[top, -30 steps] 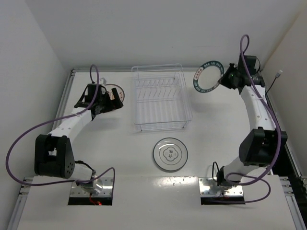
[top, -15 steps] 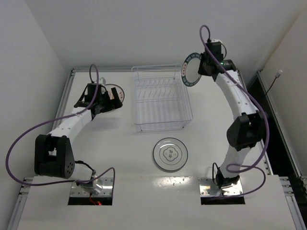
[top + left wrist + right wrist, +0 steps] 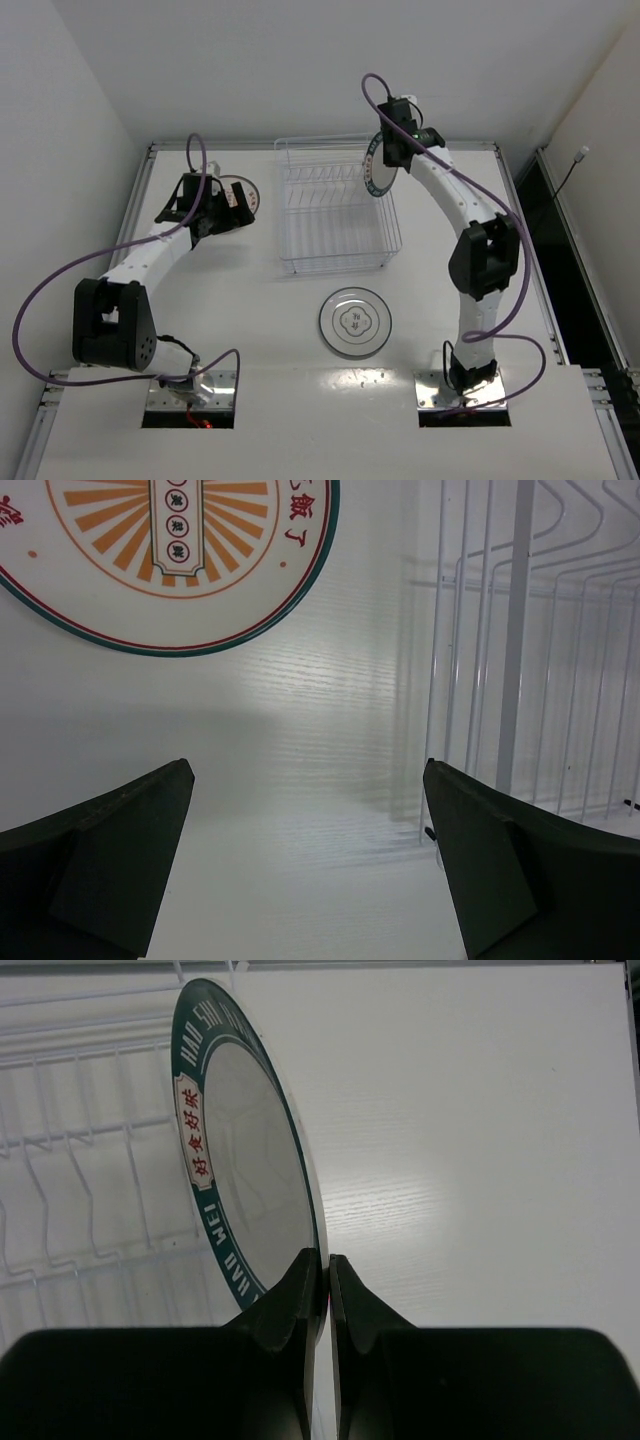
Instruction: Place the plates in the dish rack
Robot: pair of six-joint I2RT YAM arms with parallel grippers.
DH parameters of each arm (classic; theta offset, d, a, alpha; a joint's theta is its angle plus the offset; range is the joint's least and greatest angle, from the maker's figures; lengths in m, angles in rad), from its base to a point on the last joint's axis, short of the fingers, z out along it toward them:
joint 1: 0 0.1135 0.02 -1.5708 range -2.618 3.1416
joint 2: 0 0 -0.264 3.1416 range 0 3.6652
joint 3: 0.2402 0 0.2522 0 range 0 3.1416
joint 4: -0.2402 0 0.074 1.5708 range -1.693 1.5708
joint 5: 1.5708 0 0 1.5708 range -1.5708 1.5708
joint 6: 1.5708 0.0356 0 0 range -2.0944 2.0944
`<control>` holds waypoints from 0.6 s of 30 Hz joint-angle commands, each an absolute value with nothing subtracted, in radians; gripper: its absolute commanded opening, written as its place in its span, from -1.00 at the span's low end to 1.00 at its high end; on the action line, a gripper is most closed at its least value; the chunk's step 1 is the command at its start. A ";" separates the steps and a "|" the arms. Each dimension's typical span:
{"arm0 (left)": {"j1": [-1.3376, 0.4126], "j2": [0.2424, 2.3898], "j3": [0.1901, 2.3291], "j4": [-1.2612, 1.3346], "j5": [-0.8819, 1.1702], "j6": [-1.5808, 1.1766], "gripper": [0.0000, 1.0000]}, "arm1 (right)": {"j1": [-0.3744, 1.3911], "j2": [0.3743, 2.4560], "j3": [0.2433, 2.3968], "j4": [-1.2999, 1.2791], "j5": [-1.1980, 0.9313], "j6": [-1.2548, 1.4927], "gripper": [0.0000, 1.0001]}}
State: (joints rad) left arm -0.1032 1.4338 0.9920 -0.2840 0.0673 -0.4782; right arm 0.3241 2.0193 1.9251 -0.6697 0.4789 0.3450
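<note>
So the right gripper (image 3: 322,1280) has its two fingers pinched tight on the rim of the green-rimmed plate (image 3: 250,1180), holding it on edge rather than flat. From the overhead view that plate sits up at the far right corner of the dish rack (image 3: 335,215), pretty much over the rack's right wall. In the right wrist view you get wire on one side of the plate and bare table (image 3: 250,290) on the other. Honestly I can't tell if the plate's edge is touching the wires or just hanging above them. No plates in the rack itself that I can see, just the row of upright tines. Over on the other side, the left gripper (image 3: 307,770) has its fingers spread wide with nothing between them, and it hangs low over the table in the gap between the rack's left wall and the orange sunburst plate (image 3: 180,560). That plate lies flat on the table to the left of the rack, near the far end. The grey-rimmed plate (image 3: 354,322) with the little emblem in the middle lies flat too, on the near side of the rack, close to it but not touching.
</note>
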 commanded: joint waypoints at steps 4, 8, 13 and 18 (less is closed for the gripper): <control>-0.104 1.445 1.029 -0.275 0.055 -0.465 1.00 | 0.406 2.100 1.994 -0.669 0.600 0.290 -1.00; -0.104 1.454 1.038 -0.284 0.046 -0.465 1.00 | 0.426 2.195 2.103 -0.741 0.613 0.299 -1.00; -0.104 1.454 1.039 -0.293 0.037 -0.456 1.00 | 0.436 2.201 2.077 -0.755 0.594 0.308 -0.85; -0.104 1.454 1.039 -0.293 0.028 -0.456 1.00 | 0.436 2.070 2.054 -0.790 0.549 0.327 -0.19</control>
State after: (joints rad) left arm -0.1032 1.4536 1.0019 -0.3027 0.0475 -0.4717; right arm 0.4297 2.2013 2.0529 -0.7509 0.5720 0.3153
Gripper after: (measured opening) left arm 1.000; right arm 0.364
